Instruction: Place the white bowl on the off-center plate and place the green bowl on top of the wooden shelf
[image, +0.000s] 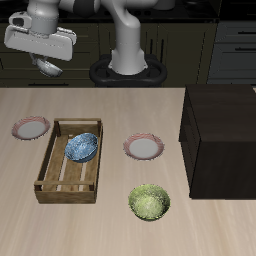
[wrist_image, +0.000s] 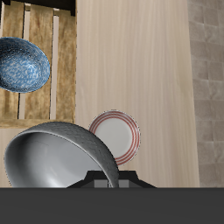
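Note:
My gripper (image: 47, 60) is shut on the rim of the white bowl (image: 50, 68) and holds it high above the table's back corner. In the wrist view the white bowl (wrist_image: 54, 156) hangs tilted from the gripper (wrist_image: 103, 180), with its grey inside showing. The off-center plate (image: 30, 127), white with a pinkish-red rim, lies below beside the crate; it also shows in the wrist view (wrist_image: 118, 136). The green bowl (image: 150, 201) sits near the table's front edge. The wooden shelf (image: 222, 130) is a dark box at the table's side, with a bare flat top.
A light-wood slatted crate (image: 70, 163) holds a blue-patterned bowl (image: 82, 147); both show in the wrist view, crate (wrist_image: 48, 87) and bowl (wrist_image: 19, 63). A second, like plate (image: 145, 148) lies mid-table between the crate and the shelf.

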